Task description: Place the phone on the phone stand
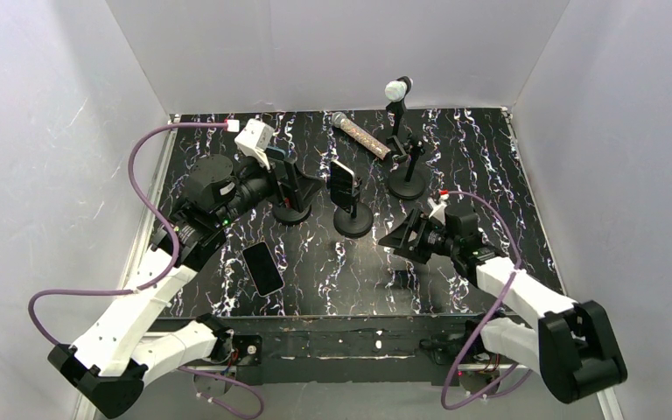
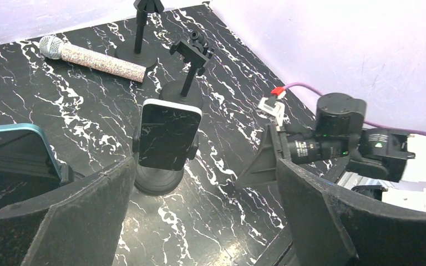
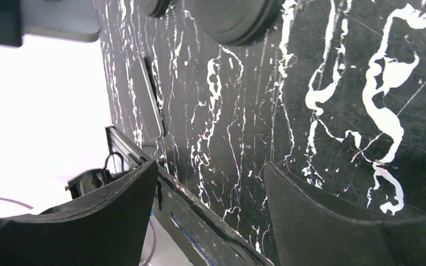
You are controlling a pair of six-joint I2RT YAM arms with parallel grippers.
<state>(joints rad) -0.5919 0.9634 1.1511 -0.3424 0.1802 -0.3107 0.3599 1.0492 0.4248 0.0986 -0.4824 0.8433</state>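
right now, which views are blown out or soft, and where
Top external: evenly lit and sharp across the table. Left wrist: the right edge just above the finger is burnt out to white, and the upright phone mirrors the marble veins. Right wrist: the left side beyond the table edge is blown to white, and the near fingers are dark and soft.

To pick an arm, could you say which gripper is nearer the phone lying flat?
Right. The left gripper is beyond the flat phone; the right gripper is off to its right but much lower.
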